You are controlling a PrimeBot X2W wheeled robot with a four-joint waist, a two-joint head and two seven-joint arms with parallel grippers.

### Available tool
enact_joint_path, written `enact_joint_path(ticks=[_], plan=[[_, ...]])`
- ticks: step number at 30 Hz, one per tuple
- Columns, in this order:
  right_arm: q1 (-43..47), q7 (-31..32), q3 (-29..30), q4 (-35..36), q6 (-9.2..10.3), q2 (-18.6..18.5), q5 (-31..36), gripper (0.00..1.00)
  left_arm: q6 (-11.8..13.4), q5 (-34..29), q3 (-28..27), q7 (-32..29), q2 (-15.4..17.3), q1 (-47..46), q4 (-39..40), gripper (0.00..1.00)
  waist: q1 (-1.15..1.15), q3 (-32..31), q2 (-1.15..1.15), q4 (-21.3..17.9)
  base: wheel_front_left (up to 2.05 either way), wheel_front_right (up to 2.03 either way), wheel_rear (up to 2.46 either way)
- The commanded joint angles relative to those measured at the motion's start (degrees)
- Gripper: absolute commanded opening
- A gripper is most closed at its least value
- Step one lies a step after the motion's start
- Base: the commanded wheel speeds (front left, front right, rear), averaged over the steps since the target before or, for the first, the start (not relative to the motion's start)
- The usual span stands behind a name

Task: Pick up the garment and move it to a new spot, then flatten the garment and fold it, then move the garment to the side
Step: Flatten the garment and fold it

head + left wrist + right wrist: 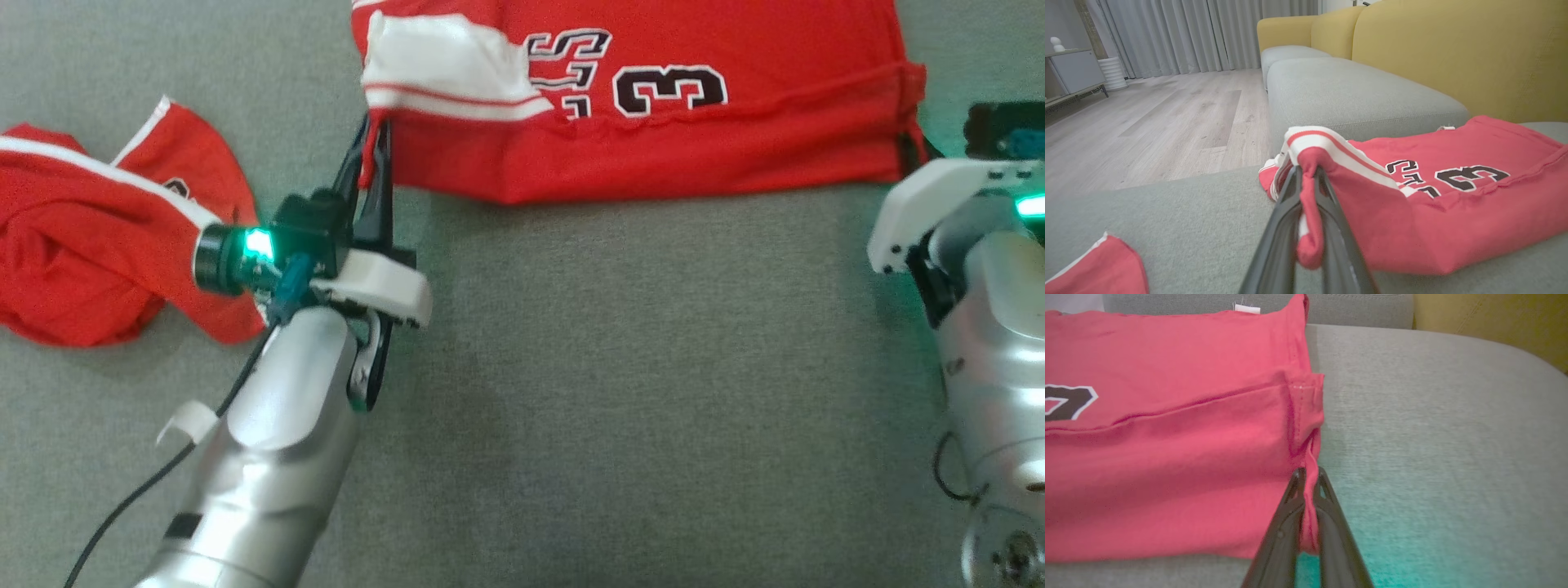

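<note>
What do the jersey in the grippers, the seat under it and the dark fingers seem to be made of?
Jersey: soft knit cloth, matte, probably cotton or polyester; it creases and shows stitched hems. Seat: grey woven upholstery, matte, with a fine grainy weave. Fingers: likely hard plastic, dark with a slight sheen; could be coated metal.

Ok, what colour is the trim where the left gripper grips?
White trim with a red stripe; left wrist view shows it best.
</note>
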State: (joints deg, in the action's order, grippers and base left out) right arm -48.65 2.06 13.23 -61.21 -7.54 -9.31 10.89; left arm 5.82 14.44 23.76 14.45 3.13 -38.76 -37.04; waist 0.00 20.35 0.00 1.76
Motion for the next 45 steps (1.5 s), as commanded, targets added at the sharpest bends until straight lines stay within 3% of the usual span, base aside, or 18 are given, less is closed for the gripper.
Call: enact_joint_path(ticks=[1, 6, 17, 23, 30, 32, 33, 34, 35, 40, 45], plan=[[0.69, -0.81, -1.28, 0.26, 0.05, -1.71, 0.40, 0.00, 0.25, -0.46, -1.42, 0.54, 1.56, 0.16, 0.54, 0.00, 0.00, -1.50, 0.00, -0.61, 0.00, 0.00, 0.00], [2.04, -2.87, -4.01, -1.28, 0.05, -4.29, -0.37, 0.00, 0.05, -0.27, -1.07, 0.11, 2.54, 1.77, -3.19, 0.00, 0.00, -5.44, 0.00, -1.61, 0.00, 0.00, 0.00], [8.84, -2.50, -9.28, -0.93, 0.05, -5.46, -6.40, 0.00, -2.54, 0.41, 2.03, -6.24, 3.90, 8.75, -5.56, 0.00, 0.00, -13.51, 0.00, -2.50, 0.00, 0.00, 0.00], [17.92, -0.78, -10.29, 4.78, 0.05, -5.34, -11.48, 0.00, -2.44, 1.68, 2.91, -9.37, 4.85, 15.42, 0.08, 0.00, 0.00, -17.16, 0.00, -2.59, 0.00, 0.00, 0.00], [27.05, 1.10, -8.15, 15.45, 0.05, -4.54, -14.89, 0.00, -1.06, 2.62, 3.32, -12.84, 5.59, 19.85, 6.55, 0.00, 0.00, -17.18, 0.00, -2.52, 0.00, 0.00, 0.00], [28.82, 0.95, -6.54, 18.71, 0.05, -4.12, -14.95, 0.00, -0.41, 2.60, 3.32, -13.44, 5.76, 20.20, 7.88, 0.50, 0.00, -16.49, 0.00, -2.51, 0.00, 0.00, 0.00], [29.52, 0.53, -5.85, 20.43, 0.05, -3.94, -14.45, 0.00, -0.19, 2.56, 3.36, -13.71, 5.84, 20.24, 8.45, 0.89, 0.00, -16.08, 0.00, -2.50, 0.00, 0.00, 0.00], [30.11, -0.33, -5.13, 22.30, 0.05, -3.77, -13.55, 0.77, 0.03, 2.54, 3.35, -13.94, 5.94, 20.20, 8.95, 1.00, 0.00, -15.69, 0.00, -2.55, 0.00, 0.00, 0.00], [30.53, -1.04, -3.96, 23.90, 0.05, -3.07, -13.27, 1.00, 0.28, 2.50, 3.32, -14.13, 6.03, 20.11, 9.38, 1.00, 0.00, -15.36, 0.00, -2.61, 0.00, 0.00, 0.00], [31.53, -6.60, -1.10, 32.14, 0.05, 1.29, -12.70, 1.00, 2.30, 2.42, 2.13, -11.86, 6.07, 19.31, 12.05, 1.00, 0.00, -13.95, 0.00, -3.22, 0.00, 0.00, 0.00], [33.44, -12.17, -1.19, 37.96, 0.05, 4.66, -12.23, 1.00, 3.47, 3.09, -0.12, -4.19, 5.51, 18.57, 14.85, 1.00, 0.00, -13.05, 0.00, -4.17, 0.00, 0.00, 0.00]])
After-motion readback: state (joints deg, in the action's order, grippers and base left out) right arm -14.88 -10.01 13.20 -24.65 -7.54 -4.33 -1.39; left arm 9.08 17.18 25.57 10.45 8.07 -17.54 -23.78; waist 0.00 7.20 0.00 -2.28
